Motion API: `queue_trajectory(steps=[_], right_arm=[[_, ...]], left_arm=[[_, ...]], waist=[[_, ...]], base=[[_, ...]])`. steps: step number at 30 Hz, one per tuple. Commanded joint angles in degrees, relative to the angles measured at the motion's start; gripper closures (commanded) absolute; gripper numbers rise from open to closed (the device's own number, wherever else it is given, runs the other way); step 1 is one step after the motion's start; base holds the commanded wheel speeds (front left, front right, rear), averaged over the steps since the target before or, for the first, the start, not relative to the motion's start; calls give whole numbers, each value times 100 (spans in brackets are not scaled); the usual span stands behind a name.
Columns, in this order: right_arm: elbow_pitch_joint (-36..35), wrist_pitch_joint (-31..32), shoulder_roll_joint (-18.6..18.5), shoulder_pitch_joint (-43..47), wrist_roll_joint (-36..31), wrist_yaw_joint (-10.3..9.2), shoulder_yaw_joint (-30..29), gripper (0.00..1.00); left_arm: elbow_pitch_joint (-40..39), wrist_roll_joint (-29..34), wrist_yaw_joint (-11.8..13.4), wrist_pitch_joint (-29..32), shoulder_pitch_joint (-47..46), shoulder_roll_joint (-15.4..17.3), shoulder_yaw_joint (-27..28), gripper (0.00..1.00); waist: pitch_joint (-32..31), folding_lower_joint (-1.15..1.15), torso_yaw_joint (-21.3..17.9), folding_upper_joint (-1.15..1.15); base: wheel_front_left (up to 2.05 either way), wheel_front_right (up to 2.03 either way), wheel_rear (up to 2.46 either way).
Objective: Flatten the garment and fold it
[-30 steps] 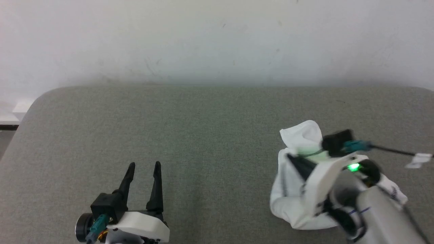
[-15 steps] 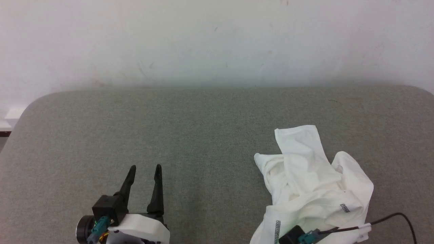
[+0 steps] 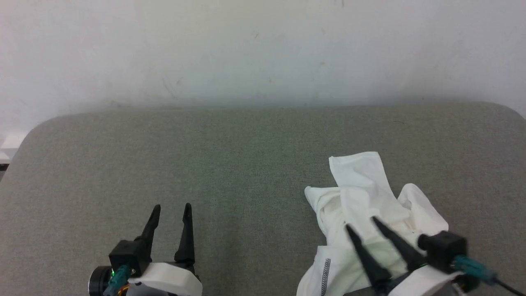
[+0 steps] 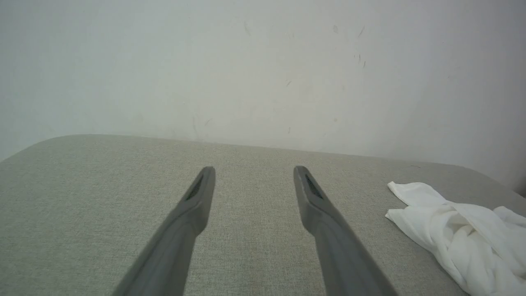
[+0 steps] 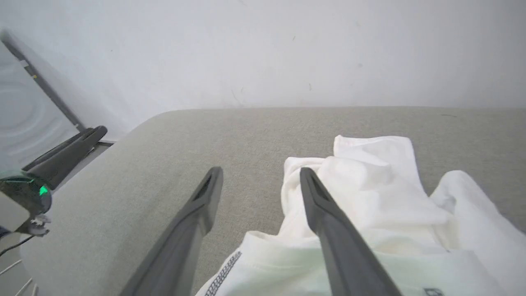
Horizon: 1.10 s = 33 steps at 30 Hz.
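The garment (image 3: 370, 205), a white thin shirt with a dark zigzag seam, lies crumpled on the right side of the grey padded table (image 3: 246, 156). It also appears as a heap at the right edge of the left wrist view (image 4: 460, 230) and spreads under the fingers in the right wrist view (image 5: 378, 197). My right gripper (image 3: 361, 223) hovers over the garment's near part, open, holding nothing. My left gripper (image 3: 171, 206) stands open above bare table at the lower left, well apart from the cloth. Its fingers (image 5: 70, 150) appear at the left of the right wrist view.
A pale wall (image 3: 263, 49) rises just behind the table's far edge. The table's rounded left corner (image 3: 37, 131) drops off to the floor. A black cable (image 3: 505, 285) trails from my right wrist at the lower right.
My right gripper, shut on the bunched garment a second ago, let it drop onto the table, pulled back, and now comes forward again with open jaws. The left arm is nearly still.
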Motion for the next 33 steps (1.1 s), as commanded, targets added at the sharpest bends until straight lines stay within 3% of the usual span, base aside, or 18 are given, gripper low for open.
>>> queue_trajectory(steps=[1,7,12,19,25,33], right_arm=[[-55,-106,122,75,-193,-5,-301,0],[-138,-367,478,132,-963,-5,-1542,0],[-162,-411,543,173,-1187,-5,-2072,0],[-224,-447,552,84,-1064,-5,-2200,0],[-265,-437,553,-175,-1029,-5,-2153,0],[-236,-410,554,-522,-1022,-5,-2008,0]], left_arm=[[24,39,3,-27,51,7,11,0],[82,47,-6,-27,53,8,-35,0],[132,46,-26,-27,18,17,-86,0],[310,20,-190,167,-491,6,-434,0],[729,-226,-419,641,-1688,-13,-1203,0],[1752,-989,-452,1434,-3224,-16,-2278,0]], waist=[[-67,0,-34,-1],[-147,0,-38,-1],[-134,0,-42,-1],[59,0,-157,-1],[501,0,-365,-1],[1051,0,-910,-1]], base=[[0,0,0],[0,0,0],[0,0,0],[0,0,0],[0,0,0],[0,0,0]])
